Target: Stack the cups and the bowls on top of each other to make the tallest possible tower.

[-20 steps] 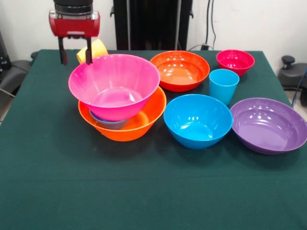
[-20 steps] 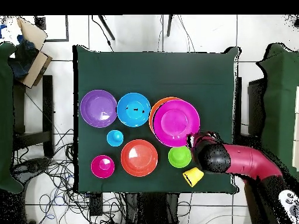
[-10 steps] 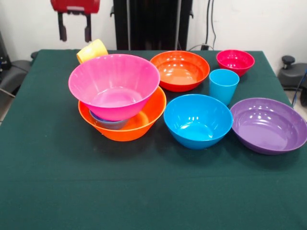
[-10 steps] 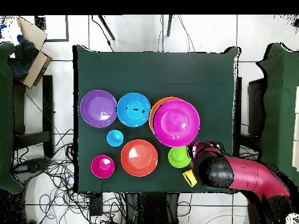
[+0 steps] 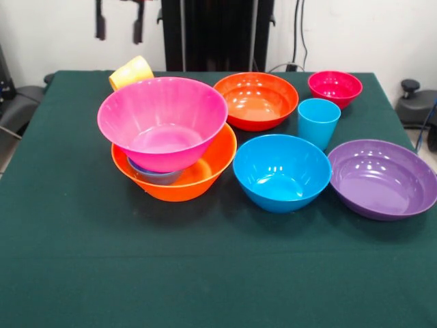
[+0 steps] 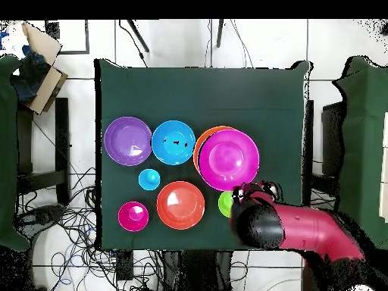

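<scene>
**Arm rises with nothing in it, tower only three bowls high**

Green cloth covers the table [image 5: 205, 273], and a white wall with a black column stands behind it. Since a second ago the gripper [image 5: 119, 24] has gone up and away: then its red body hung low just behind the pink bowl [image 5: 162, 121], now only two dark fingers show at the top edge. They stand apart and hold nothing. In the overhead view the arm [image 6: 303, 231] has swung over the near edge of the table, where it hides the yellow cup and part of the green bowl [image 6: 225, 202].

None of the objects has moved. The tower is the pink bowl sitting inside the orange bowl [image 5: 181, 179], a little tilted, with a small bluish bowl [image 5: 153, 175] caught between them. The yellow cup [image 5: 130, 71] lies on its side just behind the pink bowl, apparently not gripped. All other pieces are single on the cloth: the red-orange bowl [image 5: 256, 100], the blue bowl [image 5: 281, 171], the purple bowl [image 5: 382, 178], the magenta bowl [image 5: 334, 87] and the blue cup [image 5: 318, 121] standing upright.

I judge that the task is at an early stage. The retreat looks like a move between two picks, so the next grasp must start again from above. The tilted pink bowl may make later layers sit unevenly.
</scene>
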Tool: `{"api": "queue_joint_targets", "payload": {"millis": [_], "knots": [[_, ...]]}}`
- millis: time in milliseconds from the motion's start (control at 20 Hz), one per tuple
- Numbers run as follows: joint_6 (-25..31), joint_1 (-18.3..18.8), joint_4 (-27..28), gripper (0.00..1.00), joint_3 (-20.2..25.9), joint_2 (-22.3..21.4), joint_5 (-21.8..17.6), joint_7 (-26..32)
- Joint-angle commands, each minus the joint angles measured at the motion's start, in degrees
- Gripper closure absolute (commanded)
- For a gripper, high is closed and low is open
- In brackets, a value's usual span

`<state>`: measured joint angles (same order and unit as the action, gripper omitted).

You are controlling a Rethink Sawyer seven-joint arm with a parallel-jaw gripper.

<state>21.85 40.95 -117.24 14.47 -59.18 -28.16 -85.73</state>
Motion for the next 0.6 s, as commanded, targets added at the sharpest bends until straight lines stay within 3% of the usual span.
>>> {"api": "queue_joint_targets", "payload": {"millis": [50,350,600], "knots": [[2.62,-12.42,-1.71,0.0,-6.68,0.82,-0.04,-17.34],[-0.55,-22.59,-0.4,0.0,-11.93,4.91,3.04,-25.58],[-2.4,-27.14,1.6,0.0,-14.34,8.19,3.88,-29.67]]}}
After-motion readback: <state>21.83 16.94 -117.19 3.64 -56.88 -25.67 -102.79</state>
